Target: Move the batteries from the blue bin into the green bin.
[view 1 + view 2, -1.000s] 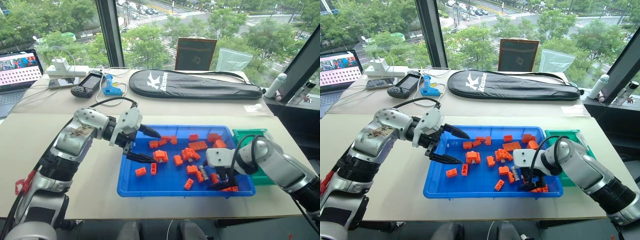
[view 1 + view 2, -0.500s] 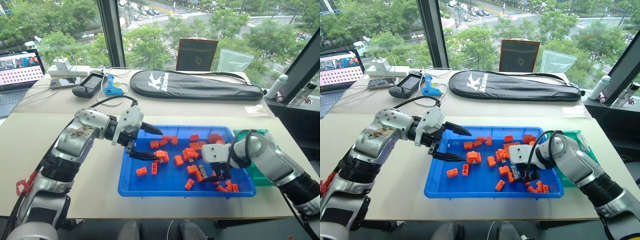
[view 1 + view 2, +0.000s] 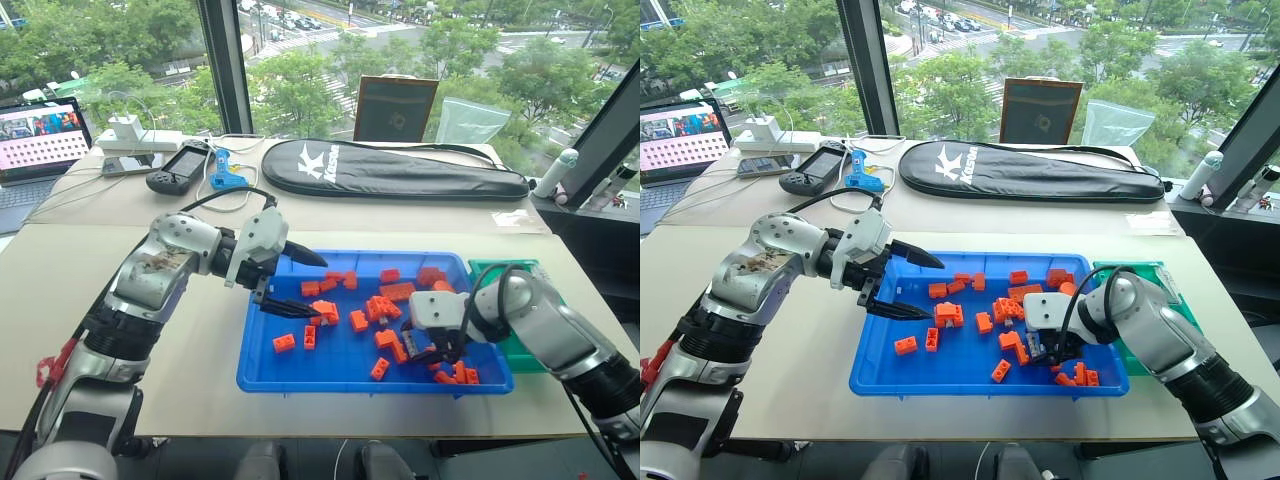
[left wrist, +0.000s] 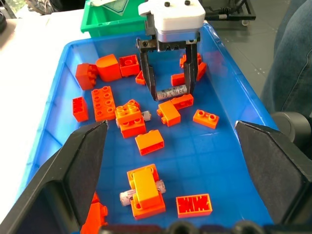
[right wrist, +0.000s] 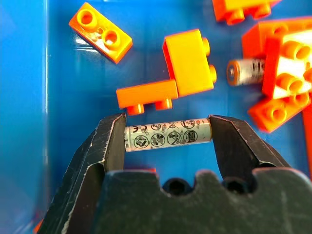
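The blue bin lies on the table in front of me, strewn with orange bricks. My right gripper hovers over its right part, shut on a grey battery held end to end between the two fingers, just above the bin floor. That same battery also shows in the left wrist view. A second battery lies against a brick, and a third battery pokes out from under another brick. The green bin stands against the blue bin's right side. My left gripper hangs open over the bin's left part.
Behind the bins lie a black racket bag, a dark framed board, a handheld controller and a small blue gadget. A laptop sits far left. A white bottle stands far right.
My right gripper closed on the battery near the bin's front right and lifted it a little. My left gripper rose slightly and stayed open.
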`<state>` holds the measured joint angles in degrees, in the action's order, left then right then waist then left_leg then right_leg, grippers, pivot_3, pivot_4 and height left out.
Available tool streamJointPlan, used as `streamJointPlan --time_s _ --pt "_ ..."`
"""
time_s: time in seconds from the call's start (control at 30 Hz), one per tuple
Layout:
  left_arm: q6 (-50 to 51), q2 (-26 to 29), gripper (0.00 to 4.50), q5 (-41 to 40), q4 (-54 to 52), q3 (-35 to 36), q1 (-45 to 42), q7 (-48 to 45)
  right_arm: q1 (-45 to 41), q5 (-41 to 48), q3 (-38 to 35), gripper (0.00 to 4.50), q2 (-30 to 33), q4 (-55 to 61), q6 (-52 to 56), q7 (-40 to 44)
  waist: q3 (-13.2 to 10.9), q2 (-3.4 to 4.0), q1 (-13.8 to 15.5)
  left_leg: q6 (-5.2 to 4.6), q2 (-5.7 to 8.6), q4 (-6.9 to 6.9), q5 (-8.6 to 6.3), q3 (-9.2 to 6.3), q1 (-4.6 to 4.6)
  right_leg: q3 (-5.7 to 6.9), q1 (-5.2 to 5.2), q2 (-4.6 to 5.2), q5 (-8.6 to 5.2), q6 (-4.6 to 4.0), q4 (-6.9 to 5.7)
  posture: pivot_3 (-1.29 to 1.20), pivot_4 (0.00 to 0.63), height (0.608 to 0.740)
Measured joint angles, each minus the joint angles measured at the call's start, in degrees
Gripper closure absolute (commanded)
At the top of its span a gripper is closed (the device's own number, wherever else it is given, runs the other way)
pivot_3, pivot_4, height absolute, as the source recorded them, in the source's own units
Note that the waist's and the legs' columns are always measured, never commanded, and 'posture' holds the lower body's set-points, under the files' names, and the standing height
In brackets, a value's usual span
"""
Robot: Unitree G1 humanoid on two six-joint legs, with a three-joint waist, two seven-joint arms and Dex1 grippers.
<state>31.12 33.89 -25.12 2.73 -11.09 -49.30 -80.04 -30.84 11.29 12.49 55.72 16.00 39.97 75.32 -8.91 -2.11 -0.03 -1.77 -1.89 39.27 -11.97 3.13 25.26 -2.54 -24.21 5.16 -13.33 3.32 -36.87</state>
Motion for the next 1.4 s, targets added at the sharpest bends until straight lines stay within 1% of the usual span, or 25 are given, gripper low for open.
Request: streamJointPlan --time_s 0.07,0.13,0.17,0.2,0.3,0.43,0.53,0.6,0.8,0.87,0.9,0.97,1.0,1.1,1.17,1.23,1.3,1.4 --pt "1.3 -0.8 0.00 -1.6 0.4 0.9 -1.8 0.3 -1.3 2.7 -4.3 2.01 2.5 2.2 3.1 0.5 0.0 0.01 0.0 0.00 -0.02 0.00 -0.01 -0.04 0.00 0.01 0.02 -0.01 0.00 0.01 0.03 0.00 0.150 0.734" --pt "1.7 -1.0 0.00 -3.4 0.3 2.5 -2.5 0.0 -1.1 3.6 -8.9 2.01 7.7 3.0 4.7 0.9 0.0 0.03 0.2 -0.01 -0.02 -0.11 -0.02 -0.03 -0.03 0.06 0.04 0.00 -0.03 0.02 0.13 0.00 0.150 0.734" --pt "2.3 -2.7 0.00 -5.7 0.3 5.0 -2.5 0.7 0.6 3.3 -12.7 2.01 11.8 1.4 4.9 0.6 0.0 0.02 0.3 -0.01 -0.01 -0.17 -0.02 0.00 -0.01 0.07 0.01 0.02 -0.05 0.00 0.16 0.00 0.150 0.734" --pt "3.2 -4.5 0.00 -7.5 0.3 6.2 -2.8 1.9 2.1 2.9 -14.2 2.01 13.9 -0.2 4.8 0.5 0.0 0.02 0.3 -0.01 0.00 -0.17 -0.02 0.02 -0.01 0.05 0.01 0.03 -0.05 0.00 0.16 0.00 0.150 0.734" --pt "4.4 -6.3 0.00 -9.3 0.3 7.1 -4.2 3.3 5.0 2.5 -15.7 2.01 17.4 -2.8 3.4 0.8 0.0 0.02 0.3 -0.01 0.03 -0.16 -0.02 0.05 -0.01 0.00 -0.02 0.03 -0.05 0.00 0.11 0.00 0.150 0.734" --pt "5.4 -6.6 0.00 -10.9 0.2 7.7 -5.0 3.7 6.9 -0.8 -16.0 2.01 21.4 -9.0 -3.2 -0.3 0.0 0.06 -0.3 0.00 0.01 -0.16 -0.01 0.06 -0.07 -0.03 -0.01 0.02 -0.04 0.00 0.07 0.00 0.150 0.734" --pt "6.2 -7.0 0.00 -11.0 0.0 7.6 -5.0 4.3 6.9 -3.1 -14.9 2.01 21.5 -12.7 -7.9 -0.9 0.0 0.06 -0.7 0.00 0.01 -0.16 -0.01 0.05 -0.07 -0.03 0.00 0.00 -0.04 0.00 0.07 0.00 0.150 0.734" --pt "6.6 -7.0 0.00 -10.9 -0.6 7.2 -5.0 4.6 6.8 -5.0 -12.7 2.01 20.9 -15.8 -11.4 -1.3 0.0 0.06 -0.8 0.01 0.01 -0.16 -0.01 0.05 -0.07 -0.04 0.00 0.00 -0.04 0.00 0.08 0.00 0.150 0.734" --pt "6.3 -5.7 0.00 -8.6 -2.4 4.4 -3.6 5.0 4.3 -10.3 -5.8 2.01 14.6 -24.1 -18.4 -3.2 0.0 0.13 -0.8 0.01 0.05 -0.16 0.00 0.07 -0.06 -0.08 -0.02 0.01 -0.04 0.00 0.08 0.00 0.150 0.734" --pt "6.4 -5.2 0.00 -8.2 -2.4 4.1 -3.3 5.4 2.8 -11.6 -4.2 1.00 13.2 -26.3 -20.2 -3.5 0.0 0.15 -0.8 0.02 0.06 -0.16 0.00 0.09 -0.06 -0.09 -0.02 0.02 -0.04 0.00 0.09 0.00 0.150 0.734" --pt "6.4 -5.1 0.00 -8.1 -2.4 4.1 -3.2 5.6 2.2 -12.4 -3.9 0.86 12.8 -27.2 -21.3 -3.8 0.0 0.18 -0.8 0.01 0.06 -0.16 0.00 0.09 -0.06 -0.09 -0.02 0.03 -0.04 0.00 0.09 0.00 0.150 0.734" --pt "6.4 -4.7 0.00 -7.8 -3.0 4.0 -2.8 5.7 0.7 -13.9 -3.4 0.09 12.7 -29.2 -23.6 -4.5 -0.1 0.19 -0.8 0.02 0.06 -0.16 0.00 0.09 -0.06 -0.09 -0.01 0.03 -0.04 0.00 0.10 0.00 0.150 0.734" --pt "6.4 -4.5 0.00 -7.7 -3.2 4.0 -2.5 5.7 0.0 -14.6 -3.4 0.02 12.7 -29.9 -24.3 -4.6 -0.1 0.19 -0.8 0.02 0.05 -0.16 0.00 0.08 -0.06 -0.09 -0.01 0.02 -0.04 0.00 0.10 0.00 0.150 0.734" --pt "6.3 -4.0 0.00 -7.0 -3.3 3.7 -2.0 5.8 -1.0 -15.1 -3.4 0.02 12.7 -30.7 -24.9 -3.8 -0.1 0.20 -0.8 0.02 0.06 -0.16 0.00 0.09 -0.06 -0.08 -0.01 0.03 -0.04 0.00 0.10 0.00 0.150 0.734" --pt "6.0 -3.5 0.00 -6.3 -3.2 3.5 -1.9 5.8 -1.3 -14.6 -3.4 0.02 13.8 -29.1 -23.0 -1.7 -0.1 0.27 -0.8 0.02 0.06 -0.16 0.00 0.09 -0.06 -0.08 -0.01 0.03 -0.04 0.00 0.09 0.00 0.150 0.734" --pt "4.7 -2.4 0.00 -5.2 -2.3 3.4 -1.9 5.6 -1.4 -13.3 -4.2 0.02 15.6 -25.2 -19.6 0.7 -0.2 0.36 -0.7 0.01 0.05 -0.17 0.00 0.08 -0.06 -0.08 -0.02 0.02 -0.04 0.00 0.09 0.00 0.150 0.734" --pt "2.8 -0.8 0.00 -3.2 0.5 3.4 -1.9 5.5 -3.0 -10.2 -5.7 0.02 15.7 -19.3 -14.6 2.2 -0.2 0.38 -1.1 0.02 -0.01 -0.17 0.00 0.07 -0.08 -0.08 -0.03 -0.03 -0.03 -0.02 0.07 0.00 0.150 0.734" --pt "1.0 0.4 0.00 -1.3 3.1 2.9 -1.9 4.5 -5.6 -5.3 -7.1 0.02 12.6 -11.9 -8.2 2.4 -0.2 0.38 -1.1 0.02 -0.04 -0.16 0.00 0.02 -0.10 -0.07 -0.02 -0.07 -0.02 -0.04 0.03 0.00 0.150 0.734"
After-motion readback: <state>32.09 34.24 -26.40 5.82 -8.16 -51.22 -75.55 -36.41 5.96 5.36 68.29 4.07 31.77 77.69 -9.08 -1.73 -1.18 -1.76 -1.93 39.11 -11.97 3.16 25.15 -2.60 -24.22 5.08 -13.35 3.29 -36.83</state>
